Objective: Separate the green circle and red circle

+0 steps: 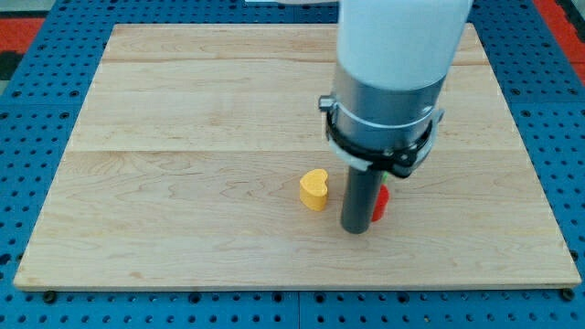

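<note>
My dark rod comes down from the white and grey arm in the middle right of the view, and my tip (356,229) rests on the wooden board (183,183). A red block (381,203) shows as a sliver just right of the rod, mostly hidden behind it; its shape cannot be made out. A small patch of green (403,167) shows under the arm's collar above the red one, touching or nearly so; most of it is hidden. A yellow heart block (313,190) lies just left of my tip, a little apart from it.
The board sits on a blue perforated table (37,110), with its edges near the view's bottom and sides. The arm's wide body hides the board's upper right middle.
</note>
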Controlling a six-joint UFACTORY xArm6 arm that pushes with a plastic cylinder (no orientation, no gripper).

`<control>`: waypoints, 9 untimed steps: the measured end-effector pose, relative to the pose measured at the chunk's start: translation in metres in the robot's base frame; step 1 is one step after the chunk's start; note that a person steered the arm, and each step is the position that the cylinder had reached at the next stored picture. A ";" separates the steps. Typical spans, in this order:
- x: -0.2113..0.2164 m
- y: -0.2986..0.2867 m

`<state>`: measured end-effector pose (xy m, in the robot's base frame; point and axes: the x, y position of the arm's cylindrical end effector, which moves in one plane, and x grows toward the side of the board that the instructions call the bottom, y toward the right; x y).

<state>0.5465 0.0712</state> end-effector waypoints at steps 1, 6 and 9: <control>-0.019 0.022; -0.069 0.025; -0.059 0.069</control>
